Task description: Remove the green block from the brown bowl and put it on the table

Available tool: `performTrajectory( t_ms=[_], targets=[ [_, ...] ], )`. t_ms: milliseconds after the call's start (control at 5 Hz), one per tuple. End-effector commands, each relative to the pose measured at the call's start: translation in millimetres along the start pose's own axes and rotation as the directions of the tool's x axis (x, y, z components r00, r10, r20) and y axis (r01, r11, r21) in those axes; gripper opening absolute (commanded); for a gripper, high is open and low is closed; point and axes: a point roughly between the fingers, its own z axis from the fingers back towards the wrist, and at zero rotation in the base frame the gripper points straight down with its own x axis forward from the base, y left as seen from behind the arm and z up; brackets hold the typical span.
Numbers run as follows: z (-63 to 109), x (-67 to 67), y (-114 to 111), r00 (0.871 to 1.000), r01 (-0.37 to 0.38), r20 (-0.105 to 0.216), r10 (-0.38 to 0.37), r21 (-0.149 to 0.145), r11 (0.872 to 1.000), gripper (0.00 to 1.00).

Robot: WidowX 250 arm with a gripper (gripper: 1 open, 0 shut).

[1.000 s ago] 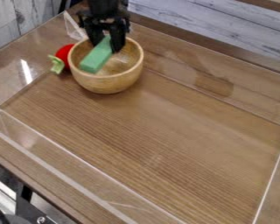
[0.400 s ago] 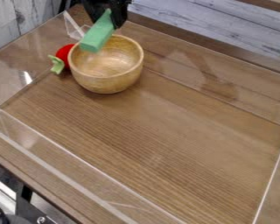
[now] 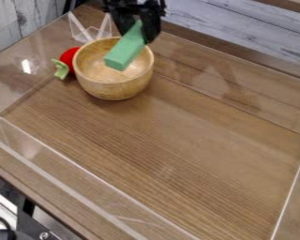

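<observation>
One high oblique cam over table

bright green block, light-brown grained bowl, brown wood-grain table.

**Layout on the table**

The bowl sits on the table in the far left part, near the back wall. A rounded object lies touching the bowl's left side. The claw hangs above the bowl's far right rim, clamped on the top end of the block, which tilts down over the bowl's inside, clear of its floor. The table's near and right parts lie well apart from these.
</observation>
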Motion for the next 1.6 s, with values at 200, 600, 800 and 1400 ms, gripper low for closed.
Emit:
performTrajectory(
  t_ms=[200, 600, 800, 1400],
  targets=[
    [8.8, -0.3, -44.8, 0.995, 0.087, 0.050, -0.087, 0.013, 0.996, 0.00],
    [-10.9, -5.3, -62.1, 0.992, 0.127, 0.021, -0.128, 0.025, 0.992, 0.00],
    [-22.8, -8.0, -65.7, 0.991, 0.137, 0.006, -0.137, 0.031, 0.990, 0.00],
    [-53.1, -15.0, -66.5, 0.987, 0.159, -0.037, -0.158, 0.031, 0.987, 0.00]
  ],
)
